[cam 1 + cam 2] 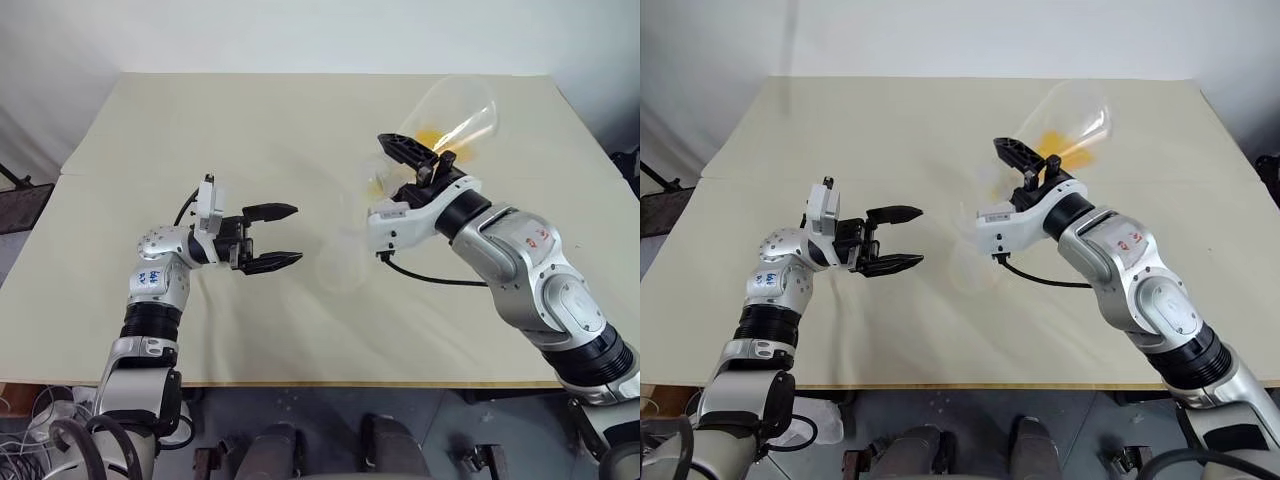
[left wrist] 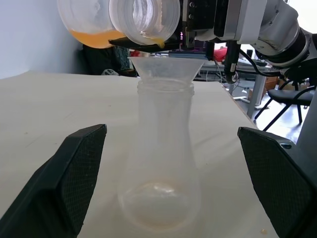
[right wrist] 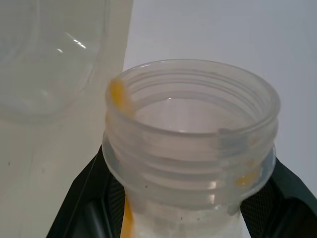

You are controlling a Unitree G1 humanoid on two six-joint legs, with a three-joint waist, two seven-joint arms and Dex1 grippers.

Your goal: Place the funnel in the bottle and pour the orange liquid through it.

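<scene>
The clear bottle (image 2: pixel 161 163) stands upright on the table with the clear funnel (image 2: pixel 166 67) seated in its neck. My right gripper (image 1: pixel 425 165) is shut on the neck of a larger clear flask (image 1: pixel 460 110), which is tilted so its mouth (image 2: pixel 144 20) hangs just above the funnel. The orange liquid (image 2: pixel 96 38) pools in the flask's belly, and a thin orange trace sits at the lip (image 3: pixel 116 94). My left gripper (image 1: pixel 285 237) stands open a short way to the left of the bottle (image 1: pixel 343 262), pointing at it without touching.
The beige table (image 1: pixel 200 130) reaches to a white wall at the back. A black cable (image 1: pixel 430 278) loops under my right wrist. Beyond the table's right side the left wrist view shows chairs and desks (image 2: pixel 277 99).
</scene>
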